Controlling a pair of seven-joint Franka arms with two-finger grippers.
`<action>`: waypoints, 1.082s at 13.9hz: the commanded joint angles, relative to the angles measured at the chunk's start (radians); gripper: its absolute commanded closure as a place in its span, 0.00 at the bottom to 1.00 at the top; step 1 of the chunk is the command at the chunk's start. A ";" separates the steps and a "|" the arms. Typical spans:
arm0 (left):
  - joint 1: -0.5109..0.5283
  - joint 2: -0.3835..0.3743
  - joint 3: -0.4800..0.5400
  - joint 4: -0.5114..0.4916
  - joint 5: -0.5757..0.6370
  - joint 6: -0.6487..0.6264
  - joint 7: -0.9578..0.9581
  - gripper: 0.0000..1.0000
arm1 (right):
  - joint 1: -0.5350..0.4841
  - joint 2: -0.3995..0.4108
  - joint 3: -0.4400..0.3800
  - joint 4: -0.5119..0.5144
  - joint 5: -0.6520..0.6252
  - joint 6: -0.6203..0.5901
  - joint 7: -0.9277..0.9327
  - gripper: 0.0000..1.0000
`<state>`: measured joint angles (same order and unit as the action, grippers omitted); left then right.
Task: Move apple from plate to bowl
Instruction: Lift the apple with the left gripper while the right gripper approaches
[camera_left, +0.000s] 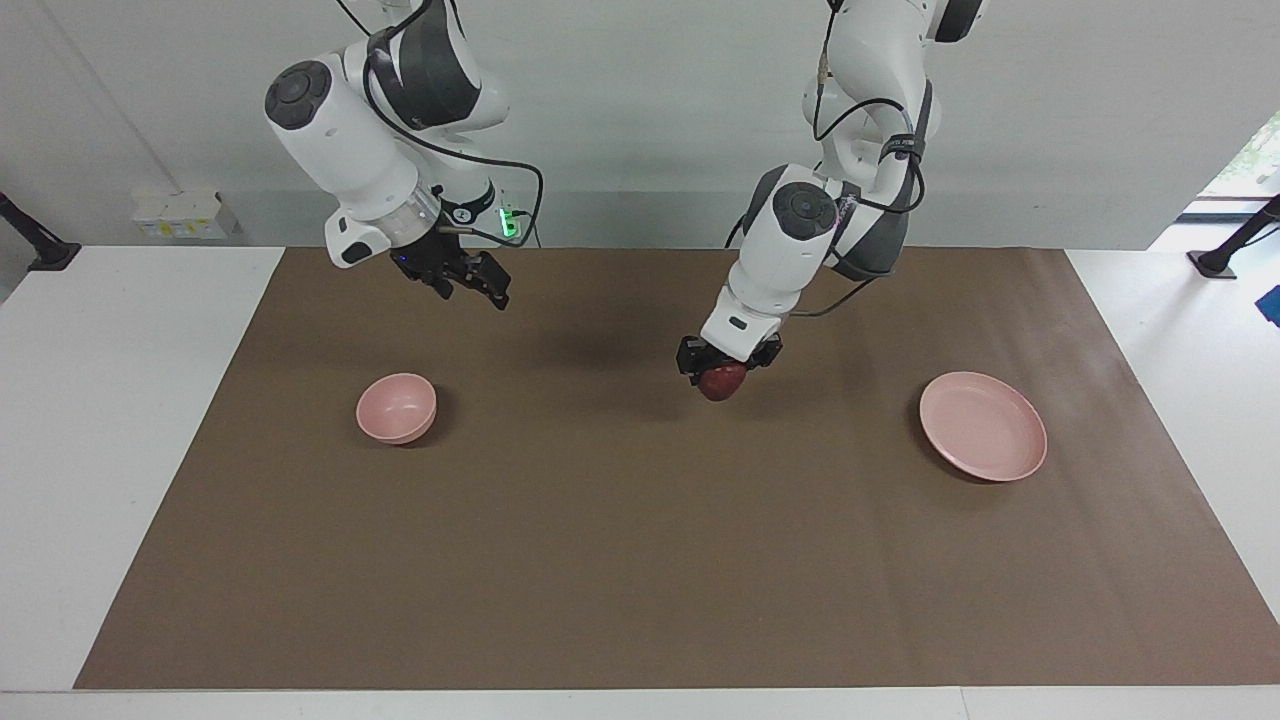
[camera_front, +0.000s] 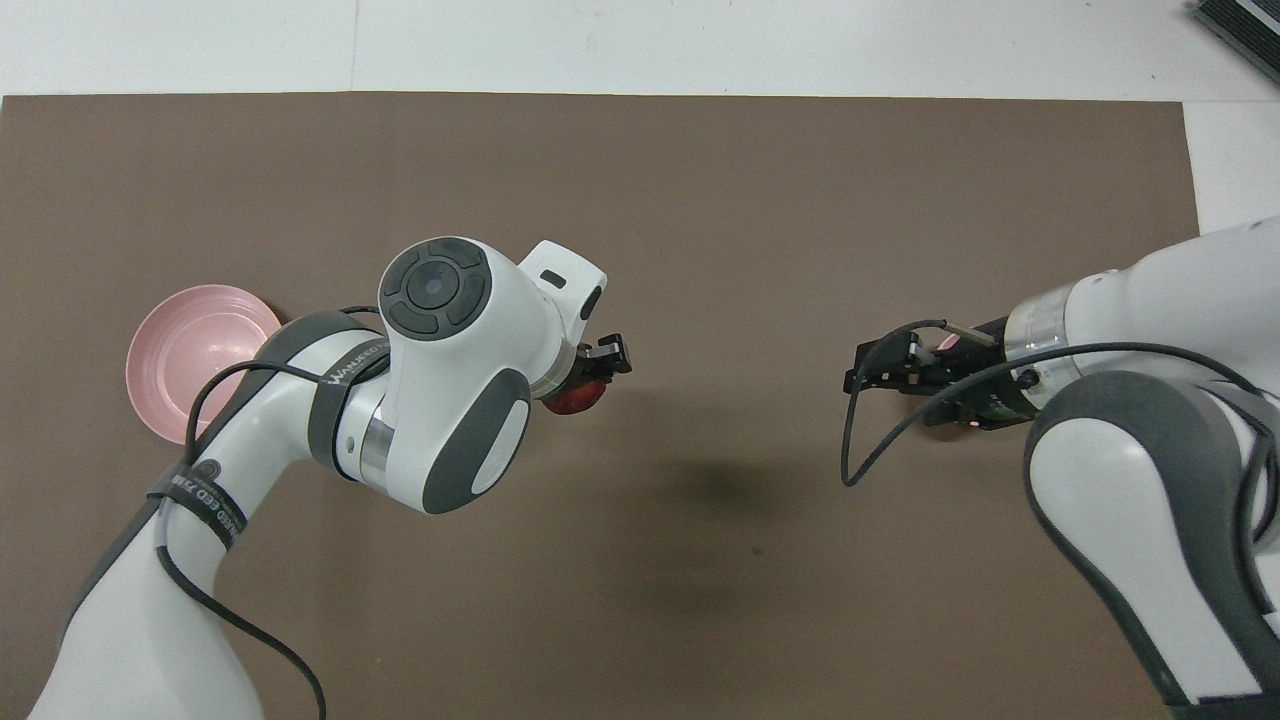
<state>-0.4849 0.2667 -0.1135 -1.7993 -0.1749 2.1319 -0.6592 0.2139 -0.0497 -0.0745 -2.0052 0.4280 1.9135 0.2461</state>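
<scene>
My left gripper (camera_left: 724, 368) is shut on the dark red apple (camera_left: 721, 385) and holds it just above the middle of the brown mat, between the plate and the bowl. In the overhead view the apple (camera_front: 573, 402) shows under the left gripper (camera_front: 592, 383). The wide pink plate (camera_left: 983, 426) lies empty toward the left arm's end; the left arm partly covers the plate (camera_front: 185, 355) in the overhead view. The small deep pink bowl (camera_left: 396, 407) stands empty toward the right arm's end. My right gripper (camera_left: 470, 282) hangs open and empty above the mat by the bowl. In the overhead view the right gripper (camera_front: 858, 368) hides most of the bowl (camera_front: 946, 343).
The brown mat (camera_left: 600, 560) covers most of the white table (camera_left: 120, 400). A small white box (camera_left: 180, 215) sits at the table's edge nearest the robots, at the right arm's end.
</scene>
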 joint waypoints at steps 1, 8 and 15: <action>-0.012 -0.001 0.012 -0.006 -0.064 0.055 -0.014 1.00 | -0.039 -0.018 0.001 -0.098 0.160 0.105 -0.268 0.00; 0.052 0.013 0.011 -0.018 -0.415 0.149 -0.059 1.00 | -0.031 -0.019 0.001 -0.147 0.495 0.088 -0.403 0.00; 0.143 0.006 0.003 -0.014 -0.859 0.067 -0.181 1.00 | 0.045 -0.001 0.001 -0.162 0.829 0.168 -0.464 0.00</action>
<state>-0.3758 0.2919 -0.0999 -1.8029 -0.9504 2.2456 -0.7673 0.2163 -0.0462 -0.0751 -2.1383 1.1660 2.0185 -0.1714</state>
